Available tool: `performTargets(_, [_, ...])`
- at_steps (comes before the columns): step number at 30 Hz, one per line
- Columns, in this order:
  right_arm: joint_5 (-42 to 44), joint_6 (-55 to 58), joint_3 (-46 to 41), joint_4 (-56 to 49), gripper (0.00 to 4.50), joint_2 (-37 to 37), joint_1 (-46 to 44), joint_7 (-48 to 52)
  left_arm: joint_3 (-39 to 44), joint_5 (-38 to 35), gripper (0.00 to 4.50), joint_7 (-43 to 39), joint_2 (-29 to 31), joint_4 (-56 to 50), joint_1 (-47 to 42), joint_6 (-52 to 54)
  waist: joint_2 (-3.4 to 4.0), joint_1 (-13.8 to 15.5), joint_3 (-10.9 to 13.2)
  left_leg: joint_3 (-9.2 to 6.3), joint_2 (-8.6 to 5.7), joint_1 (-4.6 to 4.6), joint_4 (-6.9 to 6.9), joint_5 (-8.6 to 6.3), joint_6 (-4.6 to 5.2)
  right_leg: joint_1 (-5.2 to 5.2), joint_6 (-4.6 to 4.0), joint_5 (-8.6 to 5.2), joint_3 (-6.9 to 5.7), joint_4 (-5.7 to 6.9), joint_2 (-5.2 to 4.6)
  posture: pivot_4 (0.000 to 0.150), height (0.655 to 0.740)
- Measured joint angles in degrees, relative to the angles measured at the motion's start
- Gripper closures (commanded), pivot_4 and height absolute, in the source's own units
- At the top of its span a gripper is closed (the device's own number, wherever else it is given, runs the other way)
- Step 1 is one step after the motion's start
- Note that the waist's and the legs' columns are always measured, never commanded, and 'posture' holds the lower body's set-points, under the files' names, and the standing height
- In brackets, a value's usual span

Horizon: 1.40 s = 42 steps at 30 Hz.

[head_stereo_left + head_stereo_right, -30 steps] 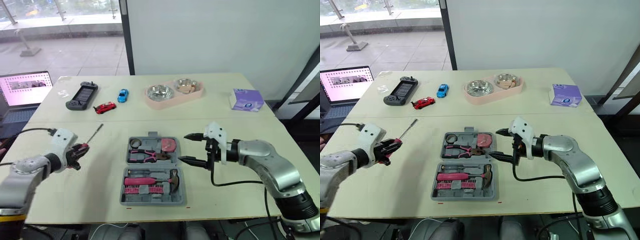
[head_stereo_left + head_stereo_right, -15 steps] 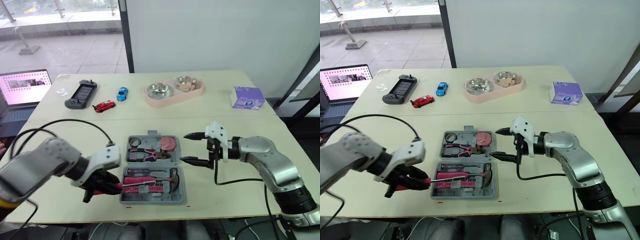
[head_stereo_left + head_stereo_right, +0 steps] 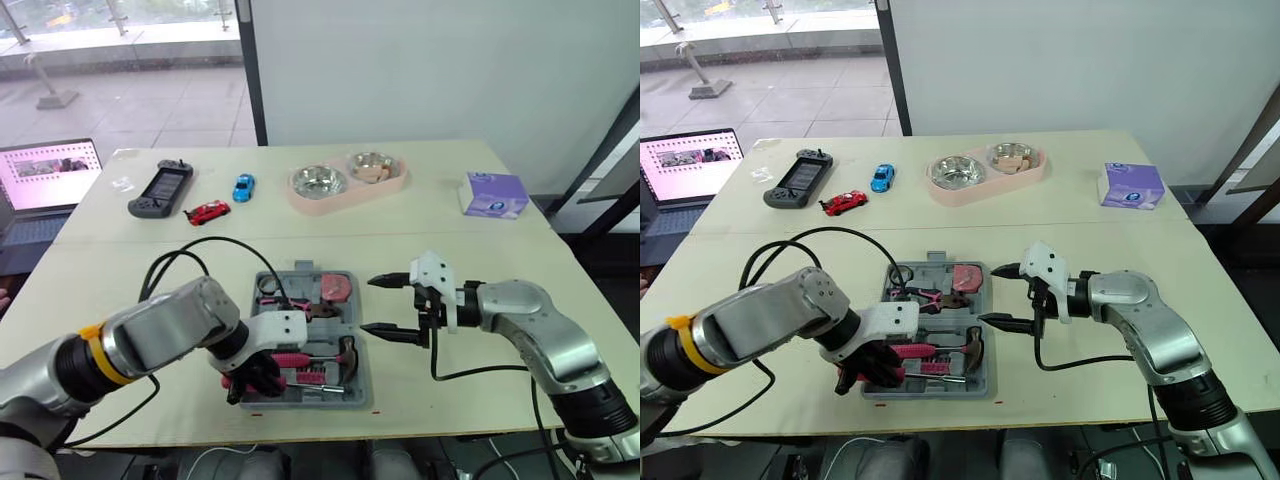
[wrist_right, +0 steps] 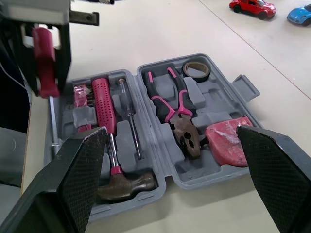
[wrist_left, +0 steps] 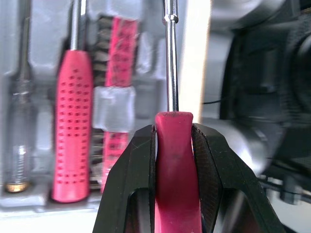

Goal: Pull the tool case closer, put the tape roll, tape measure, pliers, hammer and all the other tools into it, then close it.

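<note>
Left gripper of mine sat in the lower middle of the head view, its two black fingers clamped on the red handle of a screwdriver. The metal shaft ran out from my grip over the near half of the open tool case, beside the row of pink bits. I could not tell whether its tip touched the case.

The case lay flat and open on the table, just below the centre of the frame. Its near half held the hammer with the pink dotted grip, and next to it lay a slim screwdriver with a clear handle. Its far half held the pliers, with the tape roll in the back corner and the pinkish-red tape measure just beside the pliers' nose.

My right gripper hovered just right of the case, a little right of centre. Its fingers were spread wide apart, held nothing and pointed toward the case.

Farther off, a line of things crossed the upper part of the frame. A laptop stood at the left edge, followed by a game controller, a red toy car, a blue toy car and a pink double bowl. A purple tissue box lay toward the upper right.
</note>
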Motion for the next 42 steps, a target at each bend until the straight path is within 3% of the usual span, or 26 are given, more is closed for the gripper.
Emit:
performTargets(19, [-1.08, 0.90, 0.20, -0.49, 0.00, -0.29, 0.66, 0.31, -0.05, 1.51, 3.91, 6.53, -5.53, 0.34, 5.69, -1.09, -0.01, -0.01, 0.01, 0.00, 0.00, 0.01, 0.05, 0.00, 0.00, 0.00, 0.00, 0.00, 0.01, 0.06, 0.00, 0.150, 0.7239])
performTargets(42, [-1.09, 1.33, 0.26, -0.50, 0.00, -0.29, 0.68, 1.15, -0.17, 3.89, 3.91, 4.26, -5.50, 1.64, 6.60, -6.50, -0.01, 0.03, 0.00, 0.00, 0.00, 0.01, 0.08, 0.00, 0.00, 0.00, 0.00, 0.00, 0.01, 0.09, -0.01, 0.150, 0.7239])
